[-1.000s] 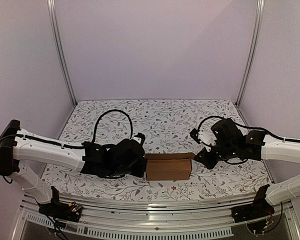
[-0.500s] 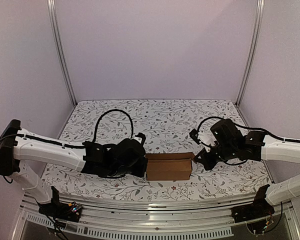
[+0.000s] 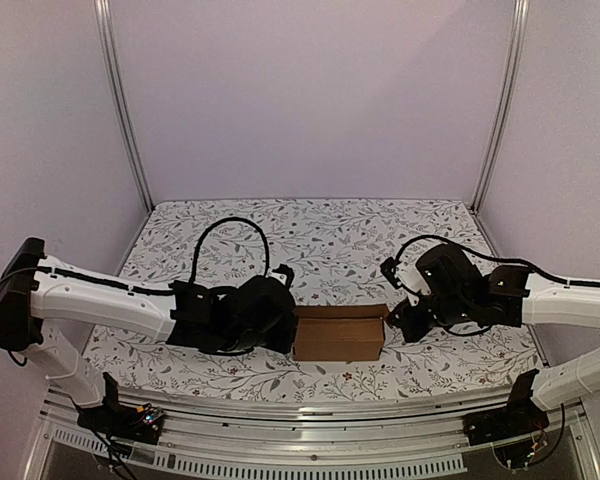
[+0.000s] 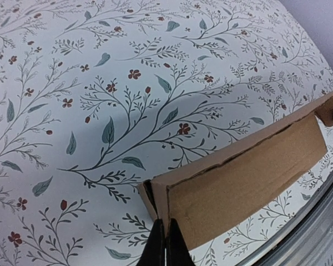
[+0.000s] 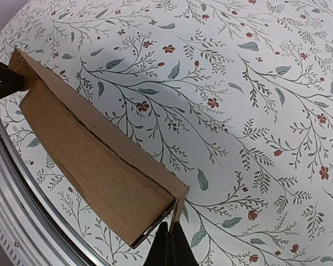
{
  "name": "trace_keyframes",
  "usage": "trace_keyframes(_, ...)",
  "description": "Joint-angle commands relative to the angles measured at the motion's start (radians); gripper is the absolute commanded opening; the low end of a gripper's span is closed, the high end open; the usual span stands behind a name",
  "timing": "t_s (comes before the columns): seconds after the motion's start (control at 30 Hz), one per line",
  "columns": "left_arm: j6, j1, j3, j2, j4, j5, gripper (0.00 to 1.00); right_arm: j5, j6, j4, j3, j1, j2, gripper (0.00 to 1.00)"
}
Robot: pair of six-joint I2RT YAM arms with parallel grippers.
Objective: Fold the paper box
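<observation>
Now the right gripper [image 5: 171, 244] has closed in from the right and brought its jaws together at the right end of the paper box [image 3: 340, 335]. The box lies near-centre on the table [image 3: 330, 240]. The left gripper [image 4: 166, 244], jaws likewise together, meets the left end, so both ends appear braced for pressing the flaps home.

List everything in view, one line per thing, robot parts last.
paper box: one, plain brown, near middle of the table, between the two grippers.
tablecloth: one, white with a leaf and red-flower print, covering the table.
frame posts: two, silver, at the back corners.
walls: pale lilac, on three sides.
left gripper: one, black, shut, at the box's left end.
right gripper: one, black, shut, at the box's right end.
arms: two, white with black wrists, reaching in from either side.
</observation>
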Motion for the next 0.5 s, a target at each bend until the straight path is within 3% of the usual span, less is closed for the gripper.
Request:
trace_keyframes(0.0,0.002,-0.026,0.001,0.040,-0.051,0.061,0.00,0.007,0.082,0.044,0.030,0.019,0.011,0.00)
trace_keyframes(0.47,0.000,-0.031,0.002,0.047,-0.046,0.062,0.00,-0.007,0.141,0.063,0.068,0.058,0.033,0.00)
